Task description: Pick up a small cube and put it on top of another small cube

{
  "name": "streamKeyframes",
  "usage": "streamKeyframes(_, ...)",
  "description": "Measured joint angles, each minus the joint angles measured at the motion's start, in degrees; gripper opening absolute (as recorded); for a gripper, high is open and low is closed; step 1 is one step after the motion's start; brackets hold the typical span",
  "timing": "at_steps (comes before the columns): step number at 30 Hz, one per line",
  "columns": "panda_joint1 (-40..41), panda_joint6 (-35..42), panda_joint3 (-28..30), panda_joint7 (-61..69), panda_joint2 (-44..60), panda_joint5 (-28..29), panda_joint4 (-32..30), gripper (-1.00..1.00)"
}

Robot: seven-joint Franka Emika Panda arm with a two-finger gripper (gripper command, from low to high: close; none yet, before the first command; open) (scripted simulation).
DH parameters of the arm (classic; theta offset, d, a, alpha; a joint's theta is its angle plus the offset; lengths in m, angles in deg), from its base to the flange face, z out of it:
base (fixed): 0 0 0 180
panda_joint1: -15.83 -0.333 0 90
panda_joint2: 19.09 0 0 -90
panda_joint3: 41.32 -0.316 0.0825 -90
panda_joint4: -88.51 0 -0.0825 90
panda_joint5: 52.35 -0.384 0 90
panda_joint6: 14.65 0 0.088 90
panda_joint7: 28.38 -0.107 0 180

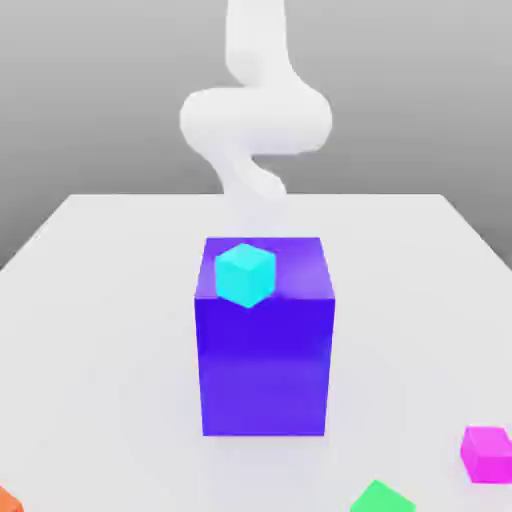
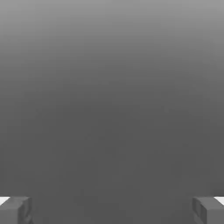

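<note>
A small cyan cube (image 1: 245,274) rests on top of a tall blue block (image 1: 265,370) in the middle of the white table. Near the front edge lie a small magenta cube (image 1: 487,454) on the exterior view's right, a small green cube (image 1: 380,498) and a small orange cube (image 1: 6,500) at the left corner. My white arm (image 1: 255,115) rises behind the blue block. In the hand view my gripper (image 2: 112,211) is open, its two grey fingertips (image 2: 15,210) far apart with nothing between them, facing a plain grey background.
The white table (image 1: 100,300) spreads wide around the blue block, with bare surface on both sides and behind it. The blue block stands as the one tall obstacle at the centre.
</note>
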Motion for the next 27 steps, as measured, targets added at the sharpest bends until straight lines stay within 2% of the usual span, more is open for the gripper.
streamKeyframes(9, -11.80, -5.93, 1.86, 19.04, 19.13, -4.53, -0.48, 0.00)
streamKeyframes(17, -18.81, -11.09, -0.61, 34.53, 35.73, -6.90, -0.89, 0.00)
streamKeyframes(22, -22.64, -14.63, -2.51, 41.89, 45.92, -5.08, -1.25, 0.00)
streamKeyframes(27, -25.25, -18.17, -3.98, 46.67, 55.92, 0.35, -1.63, 0.00)
